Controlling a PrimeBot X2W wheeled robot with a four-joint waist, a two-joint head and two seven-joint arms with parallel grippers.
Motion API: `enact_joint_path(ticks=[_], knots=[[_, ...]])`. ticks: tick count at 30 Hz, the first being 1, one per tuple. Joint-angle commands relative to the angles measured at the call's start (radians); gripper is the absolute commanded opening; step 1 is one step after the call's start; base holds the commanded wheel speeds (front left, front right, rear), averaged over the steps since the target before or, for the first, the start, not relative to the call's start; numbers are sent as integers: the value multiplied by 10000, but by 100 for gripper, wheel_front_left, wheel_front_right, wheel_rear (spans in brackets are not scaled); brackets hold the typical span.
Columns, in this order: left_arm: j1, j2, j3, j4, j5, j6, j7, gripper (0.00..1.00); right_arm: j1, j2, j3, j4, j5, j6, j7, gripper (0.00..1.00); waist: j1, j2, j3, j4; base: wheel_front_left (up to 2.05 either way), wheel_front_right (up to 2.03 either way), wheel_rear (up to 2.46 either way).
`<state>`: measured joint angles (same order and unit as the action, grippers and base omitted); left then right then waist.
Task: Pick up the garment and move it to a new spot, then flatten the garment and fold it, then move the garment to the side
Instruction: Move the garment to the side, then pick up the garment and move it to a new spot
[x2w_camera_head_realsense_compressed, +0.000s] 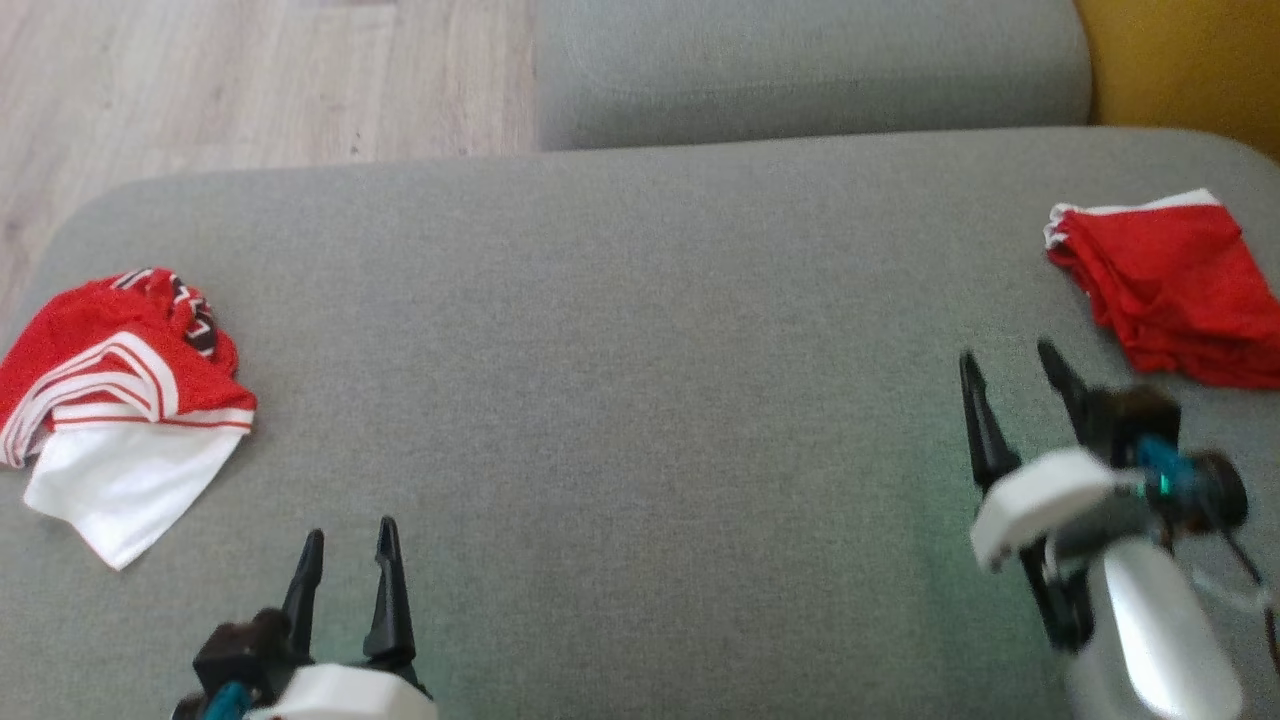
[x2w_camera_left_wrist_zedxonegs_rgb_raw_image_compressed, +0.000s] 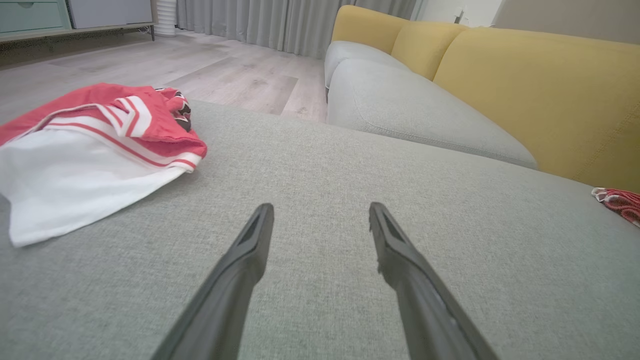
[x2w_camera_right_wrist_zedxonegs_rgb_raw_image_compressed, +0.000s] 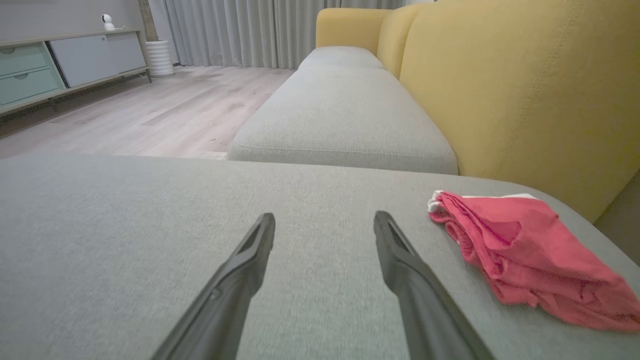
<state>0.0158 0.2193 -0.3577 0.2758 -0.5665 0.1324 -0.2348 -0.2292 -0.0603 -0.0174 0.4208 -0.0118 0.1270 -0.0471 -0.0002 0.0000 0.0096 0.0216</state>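
Observation:
A crumpled red and white garment (x2w_camera_head_realsense_compressed: 120, 400) lies at the left end of the grey sofa seat (x2w_camera_head_realsense_compressed: 620, 380); in the left wrist view this garment (x2w_camera_left_wrist_zedxonegs_rgb_raw_image_compressed: 95, 150) sits to the left of my fingers. A folded red garment (x2w_camera_head_realsense_compressed: 1170, 285) with a white edge lies at the far right, and it shows as a folded bundle (x2w_camera_right_wrist_zedxonegs_rgb_raw_image_compressed: 520, 250) in the right wrist view. My left gripper (x2w_camera_head_realsense_compressed: 351, 530) is open and empty, low near the front, to the right of the crumpled garment. My right gripper (x2w_camera_head_realsense_compressed: 1006, 352) is open and empty, just left of the folded garment.
A second grey seat cushion (x2w_camera_head_realsense_compressed: 810, 70) adjoins at the back, with the yellow backrest (x2w_camera_right_wrist_zedxonegs_rgb_raw_image_compressed: 510, 90) along the right. Wooden floor (x2w_camera_head_realsense_compressed: 250, 80) lies beyond the seat's left and far edges. A low cabinet (x2w_camera_right_wrist_zedxonegs_rgb_raw_image_compressed: 60, 65) and curtains stand across the room.

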Motion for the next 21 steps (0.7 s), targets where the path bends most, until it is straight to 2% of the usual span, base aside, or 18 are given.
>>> enact_joint_path(ticks=[1,11,21], knots=[[-199,169,351,-263,-31,65,-146,100,125,63,198,-629,52,37,-167,100,2,0,-165,84,0,0,0],[204,30,123,-289,-81,58,-158,100,2152,98,642,-2077,1175,37,-508,100,2,0,-412,4,0,0,0],[235,40,19,-250,-107,86,-119,100,2500,99,1328,-2340,1513,37,-454,100,2,0,-519,-60,0,0,0]])
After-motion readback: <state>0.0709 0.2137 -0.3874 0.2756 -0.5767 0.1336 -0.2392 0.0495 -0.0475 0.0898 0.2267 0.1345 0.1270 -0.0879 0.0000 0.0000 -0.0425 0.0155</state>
